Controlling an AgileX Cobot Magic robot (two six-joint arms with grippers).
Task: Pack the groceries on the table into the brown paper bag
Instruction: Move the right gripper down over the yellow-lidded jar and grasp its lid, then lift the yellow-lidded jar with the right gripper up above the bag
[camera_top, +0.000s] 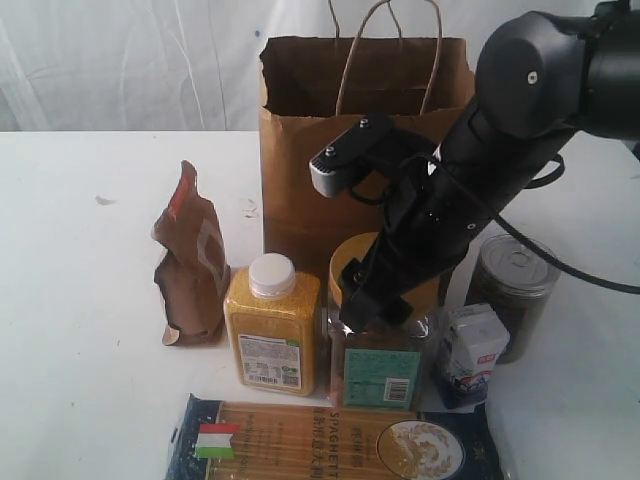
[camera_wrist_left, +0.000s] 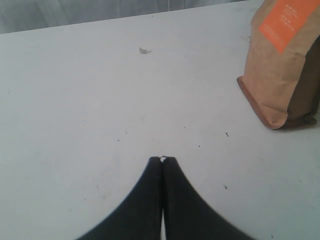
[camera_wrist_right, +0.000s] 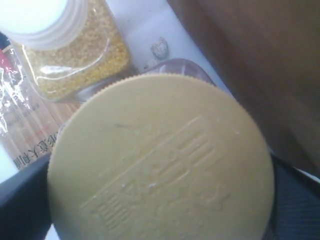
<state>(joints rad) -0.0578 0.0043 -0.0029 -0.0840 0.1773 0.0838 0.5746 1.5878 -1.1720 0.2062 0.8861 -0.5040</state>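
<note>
The brown paper bag (camera_top: 300, 180) stands open at the back of the table (camera_top: 80, 300). In front of it are the brown pouch (camera_top: 192, 265), the yellow bottle (camera_top: 272, 335), the tan-lidded jar (camera_top: 382, 375), the dark jar (camera_top: 512, 285), the white-blue carton (camera_top: 472, 355) and the spaghetti pack (camera_top: 330, 445). My right gripper (camera_top: 378, 300) is lowered over the tan jar. Its lid (camera_wrist_right: 160, 160) fills the right wrist view, with dark fingers (camera_wrist_right: 20, 200) wide on either side. My left gripper (camera_wrist_left: 163, 160) is shut and empty above bare table near the pouch (camera_wrist_left: 280, 60).
A tiny white lump (camera_top: 104, 200) lies on the table's left part, also seen as a lump (camera_wrist_left: 144, 50) in the left wrist view. The right arm's black cable (camera_top: 580, 270) trails past the dark jar. The bag's loop handles (camera_top: 390, 50) stick up.
</note>
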